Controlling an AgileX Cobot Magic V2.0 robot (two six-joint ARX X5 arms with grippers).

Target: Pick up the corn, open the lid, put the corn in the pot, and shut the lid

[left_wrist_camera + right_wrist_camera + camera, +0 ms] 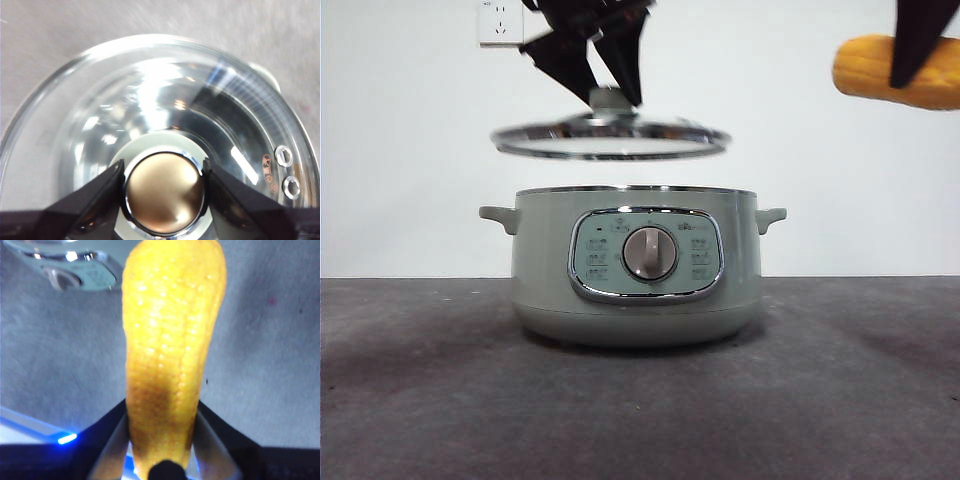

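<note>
White wall, grey desk. Left hand clamps lid knob, lid lifted clear above pot, opening access. Right hand grips corn, high right, moving.

White wall, socket, grey tabletop

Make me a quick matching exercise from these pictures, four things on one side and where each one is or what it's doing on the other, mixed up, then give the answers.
1. yellow-orange corn cob
2. domed glass lid with steel rim
3. sage-green round electric pot
4. left hand

A. standing uncovered on the dark table
B. held high, off to one side of the pot
C. closed on the lid's knob
D. hanging in the air just above the pot

Pairs: 1-B, 2-D, 3-A, 4-C
</note>
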